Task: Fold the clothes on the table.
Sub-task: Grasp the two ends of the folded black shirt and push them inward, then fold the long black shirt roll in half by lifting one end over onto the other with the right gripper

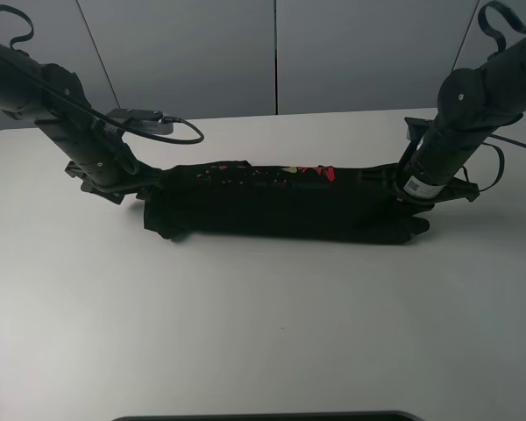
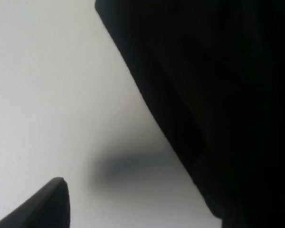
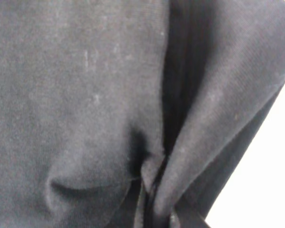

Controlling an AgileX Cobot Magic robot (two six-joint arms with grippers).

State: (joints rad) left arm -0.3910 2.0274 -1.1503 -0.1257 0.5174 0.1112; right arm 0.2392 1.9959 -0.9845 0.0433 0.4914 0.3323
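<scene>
The black T-shirt [image 1: 272, 206] lies on the white table [image 1: 245, 324] as a long narrow band running left to right, with red and yellow print showing along its far edge. My left gripper [image 1: 131, 189] is low at the band's left end. In the left wrist view one fingertip [image 2: 47, 204] stands apart from the dark cloth [image 2: 218, 95], with bare table [image 2: 47, 71] between them; the other finger is hidden. My right gripper [image 1: 412, 197] is at the band's right end. In the right wrist view bunched cloth [image 3: 85, 95] fills the frame and hides the fingers.
A black cable [image 1: 180, 127] loops off the left arm above the table's far edge. A dark object [image 1: 263, 416] sits at the table's front edge. Grey wall panels stand behind. White tabletop stretches in front of the shirt and to both sides.
</scene>
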